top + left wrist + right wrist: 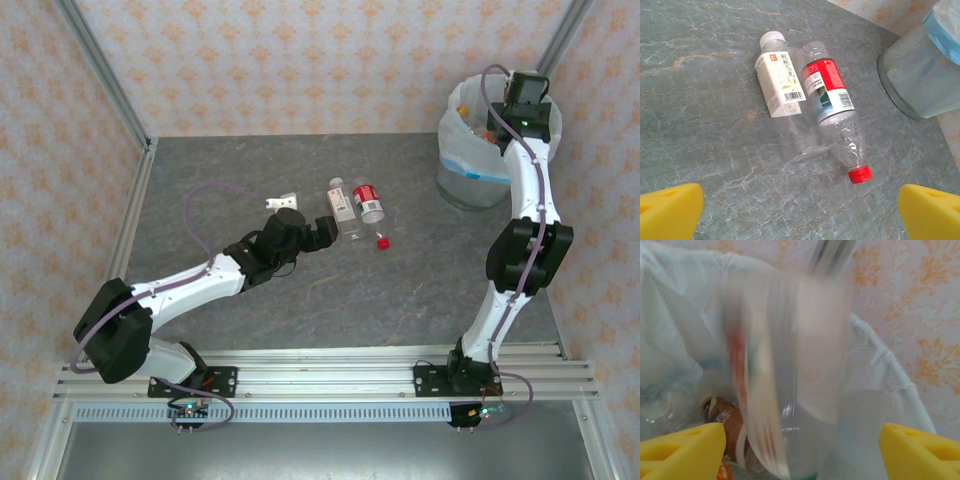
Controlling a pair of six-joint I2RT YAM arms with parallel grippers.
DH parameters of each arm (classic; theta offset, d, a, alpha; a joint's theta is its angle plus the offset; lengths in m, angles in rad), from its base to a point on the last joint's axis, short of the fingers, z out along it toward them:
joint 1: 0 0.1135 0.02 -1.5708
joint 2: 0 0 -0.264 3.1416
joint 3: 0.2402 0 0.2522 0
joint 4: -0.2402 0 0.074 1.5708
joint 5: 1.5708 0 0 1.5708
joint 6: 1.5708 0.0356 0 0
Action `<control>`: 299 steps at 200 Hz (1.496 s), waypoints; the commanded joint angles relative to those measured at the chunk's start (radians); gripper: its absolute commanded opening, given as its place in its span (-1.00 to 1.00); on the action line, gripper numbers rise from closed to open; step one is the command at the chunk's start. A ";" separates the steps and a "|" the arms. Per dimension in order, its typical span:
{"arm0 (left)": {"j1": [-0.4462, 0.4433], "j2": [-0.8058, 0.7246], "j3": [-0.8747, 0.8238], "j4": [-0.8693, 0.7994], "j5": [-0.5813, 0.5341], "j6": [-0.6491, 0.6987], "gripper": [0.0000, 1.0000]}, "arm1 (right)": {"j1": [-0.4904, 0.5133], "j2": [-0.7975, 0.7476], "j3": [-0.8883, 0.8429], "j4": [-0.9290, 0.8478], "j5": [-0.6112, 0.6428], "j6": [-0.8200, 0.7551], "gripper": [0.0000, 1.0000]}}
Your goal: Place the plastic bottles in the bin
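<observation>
Yellow pads (670, 210) of my left gripper (323, 229) stand wide apart, arm stretched low toward two bottles lying side by side mid-table: a white-labelled bottle (782, 85) with Chinese print and a barcode, and a red-labelled bottle (832, 107), red-capped. My right gripper (523, 104) hovers over the bin (468, 172) at far right, fingers apart, a blurred bottle (785, 380) between them.

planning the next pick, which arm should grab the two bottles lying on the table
Left. The left gripper hovers open right beside the white-label bottle and red-label bottle, which lie side by side in front of it. The right gripper is far off, over the bin.
</observation>
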 commanded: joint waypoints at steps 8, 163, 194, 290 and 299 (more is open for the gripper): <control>0.001 0.005 0.011 -0.005 -0.002 -0.003 1.00 | -0.001 -0.010 0.053 -0.011 0.089 0.062 0.65; 0.001 0.067 0.051 -0.103 -0.055 -0.066 1.00 | 0.108 -0.405 -0.352 0.068 -0.613 0.487 0.98; 0.001 0.083 0.061 -0.125 -0.065 -0.093 1.00 | 0.199 -0.440 -0.455 0.078 -0.681 0.462 0.98; 0.003 0.062 0.021 -0.084 -0.098 -0.135 1.00 | 0.416 -0.329 -0.626 0.062 -0.489 0.479 0.98; 0.004 0.061 0.019 -0.083 -0.099 -0.138 1.00 | 0.428 -0.304 -0.628 0.056 -0.495 0.480 0.99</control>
